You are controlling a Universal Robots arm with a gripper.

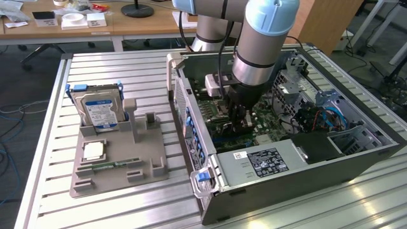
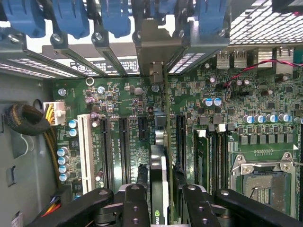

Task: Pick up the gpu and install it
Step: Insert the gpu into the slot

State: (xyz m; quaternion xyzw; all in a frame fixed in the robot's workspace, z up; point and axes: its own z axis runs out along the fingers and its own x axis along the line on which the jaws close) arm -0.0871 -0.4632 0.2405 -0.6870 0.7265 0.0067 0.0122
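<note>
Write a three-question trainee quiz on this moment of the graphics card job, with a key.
1. True or false: the gripper holds the graphics card edge-on above the motherboard.
2. What stands upright in the grey holder beside the computer case? A) hard drive B) fan C) power supply
3. Fill in: the arm reaches down into the open ____.

Key: 1 true. 2 A, the hard drive. 3 computer case.
</note>
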